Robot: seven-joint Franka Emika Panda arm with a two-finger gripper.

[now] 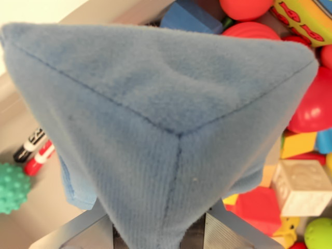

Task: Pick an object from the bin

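Note:
A soft blue plush pyramid [155,114] fills most of the wrist view, one stitched corner pointing at the camera. Its lower end sits between my two metal fingers [220,232] at the bottom edge, so my gripper [161,236] is shut on it. The plush hangs close to the lens, above the bin [31,218] and hiding most of its contents.
Along the wrist view's right lie red balls [314,111], a blue block [189,18], a yellow toy [306,18], a white cube [303,187], a red block [259,207] and a green ball [319,233]. At left lie two markers [33,150] and a green spiky ball [11,188].

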